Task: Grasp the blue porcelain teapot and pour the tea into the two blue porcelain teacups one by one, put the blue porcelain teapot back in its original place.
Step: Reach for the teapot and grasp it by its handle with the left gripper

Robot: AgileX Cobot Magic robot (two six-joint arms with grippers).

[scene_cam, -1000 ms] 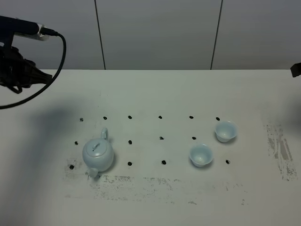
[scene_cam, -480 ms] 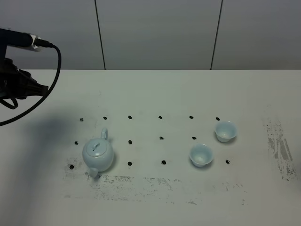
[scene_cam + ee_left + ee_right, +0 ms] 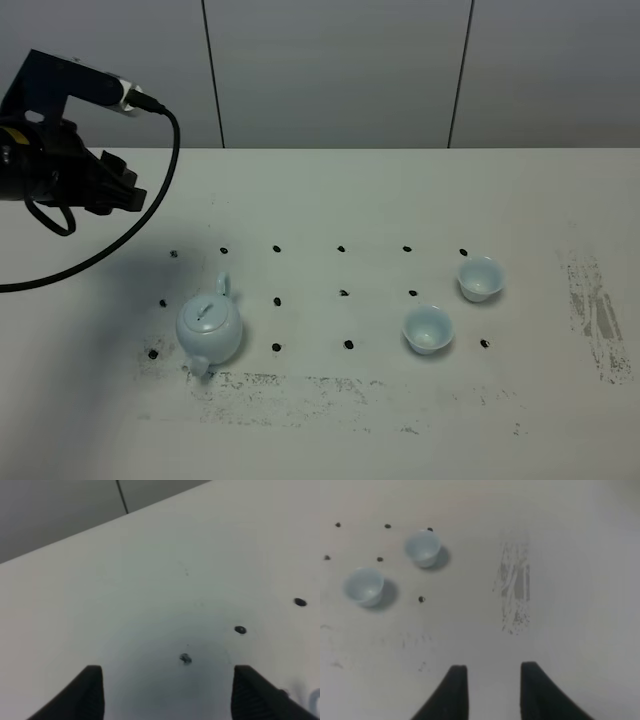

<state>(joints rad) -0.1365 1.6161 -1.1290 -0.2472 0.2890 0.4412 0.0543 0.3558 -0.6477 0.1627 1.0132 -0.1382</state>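
The pale blue teapot (image 3: 210, 328) stands on the white table (image 3: 360, 200) at the front left, lid on, spout toward the front edge. The two pale blue teacups stand at the right, one nearer the front (image 3: 428, 329) and one farther back (image 3: 480, 279); both look empty. My left gripper (image 3: 125, 195) hangs above the table's back left, well away from the teapot; its wrist view shows it (image 3: 170, 692) open and empty. My right gripper (image 3: 492, 690) is nearly closed and empty, outside the high view, with the two cups (image 3: 422, 547) (image 3: 365, 585) ahead of it.
Rows of small black dots (image 3: 343, 293) mark the table around the pot and cups. Dark scuffed patches lie along the front (image 3: 320, 390) and at the right (image 3: 595, 315). A black cable (image 3: 150, 220) loops down from the left arm. A grey panelled wall stands behind.
My left arm has swung right and farther over the table, toward the teapot's side. The dark piece of the right arm seen at the right edge one second ago has left the high view.
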